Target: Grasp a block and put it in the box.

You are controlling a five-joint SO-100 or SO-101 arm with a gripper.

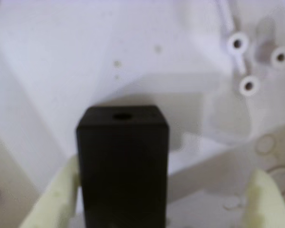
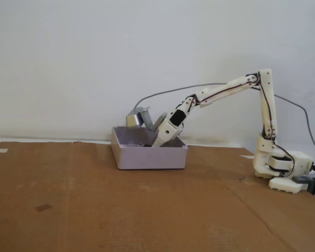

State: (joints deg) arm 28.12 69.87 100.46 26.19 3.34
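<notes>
In the wrist view the gripper (image 1: 156, 199) reaches down over the pale floor of the box (image 1: 133, 42), and its two cream-coloured fingers (image 1: 57, 199) stand spread wide apart. A black block (image 1: 122, 166) with a small round hole in its upper face stands between them, close against the finger on the left of that view, though whether the two touch cannot be told; a clear gap lies between the block and the finger on the right. So the fingers are parted, not pinching the block. Beyond the fingertips, toward the upper right of the wrist view, three small white round posts (image 1: 237, 43) with dark centres stand up from the box's floor, well apart from the block. The picture is soft, and fine detail on the floor is hard to read. In the fixed view the white arm (image 2: 226, 89) stretches from its base (image 2: 281, 168) on the right across the brown cardboard table (image 2: 94, 210), and its gripper end dips into the open grey box (image 2: 149, 156), whose front wall hides the fingers and the block.
</notes>
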